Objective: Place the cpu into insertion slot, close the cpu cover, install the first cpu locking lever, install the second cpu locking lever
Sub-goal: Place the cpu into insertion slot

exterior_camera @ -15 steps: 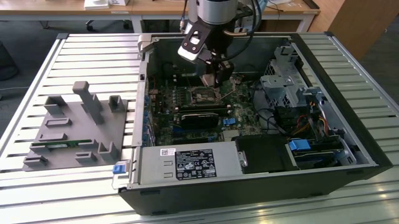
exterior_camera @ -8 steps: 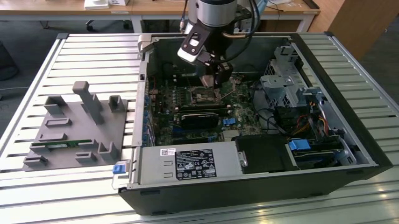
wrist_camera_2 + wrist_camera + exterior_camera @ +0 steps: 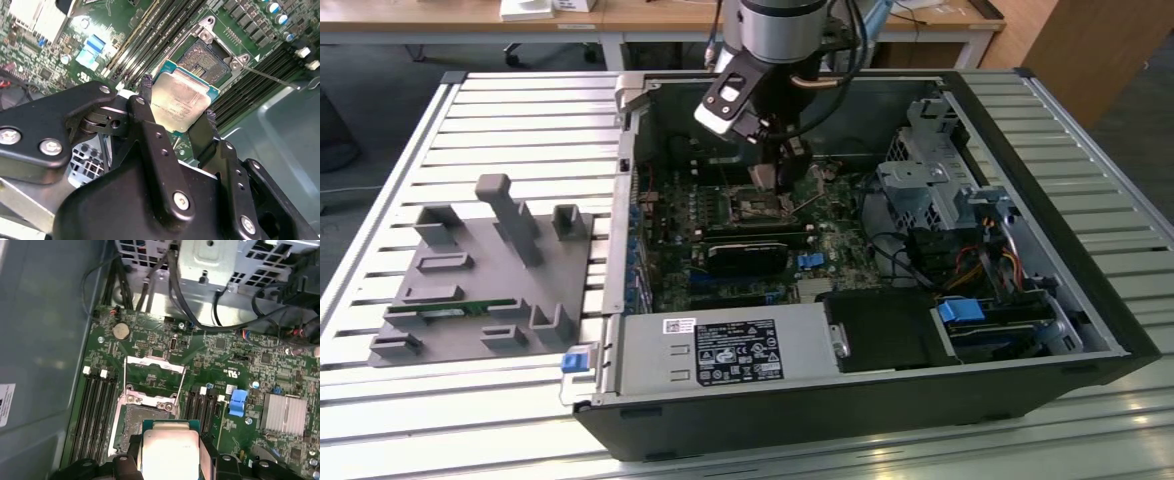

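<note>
Tool (image 3: 178, 100) clamped on cpu (image 3: 186, 94) | cpu btwn fingers, close by insertion slot (image 3: 206, 59) | cpu cover (image 3: 155, 371) open

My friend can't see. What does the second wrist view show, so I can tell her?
The gripper pinches the cpu by two opposite edges, close to the open insertion slot. Green motherboard with long dark memory slots surrounds them.

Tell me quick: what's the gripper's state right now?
Gripper: closed, holding the cpu between its fingers, close to the insertion slot.
</note>
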